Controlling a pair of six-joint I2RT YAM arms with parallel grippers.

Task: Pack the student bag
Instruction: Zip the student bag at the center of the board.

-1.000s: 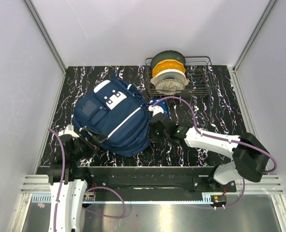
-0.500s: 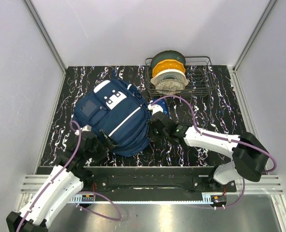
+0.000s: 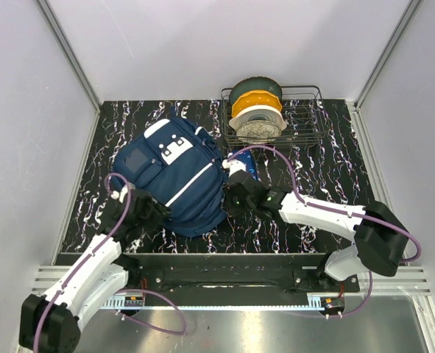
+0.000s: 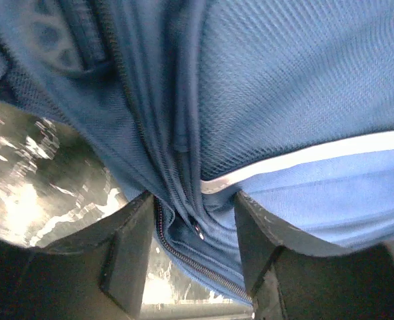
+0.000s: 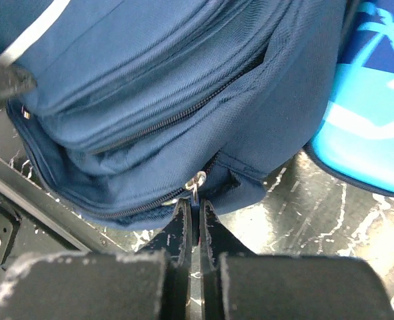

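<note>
Left jaws: left gripper [image 4: 193, 200] stands part-way spread, straddling a fold of the student bag [image 3: 174, 176]. The fingers [image 4: 127, 247] lie close against the fabric on both sides, with a zip seam running down between them.
Right jaws: right gripper [image 5: 194, 207] is pressed together, pinching the metal zip pull [image 5: 197, 180] on the bag's lower side seam.
Student bag: lies flat on the left half of the bench [image 3: 327, 176], white patches toward the far edge. Its near end is between the two grippers. The thin white stripe [image 4: 317, 157] runs just above the left fingers.
Left arm: reaches in from the near-left corner to the bag's near-left edge.
Right arm: reaches across from the near-right corner to the bag's right side.
Pencil case [image 5: 377, 113]: bright blue, palm print, touching the bag's right flank, partly tucked under it.
Wire basket [image 3: 305, 125]: far edge, right of centre, apart from the bag.
Basket contents: plates and dishes stacked on edge, one dark green, one orange, one white.
</note>
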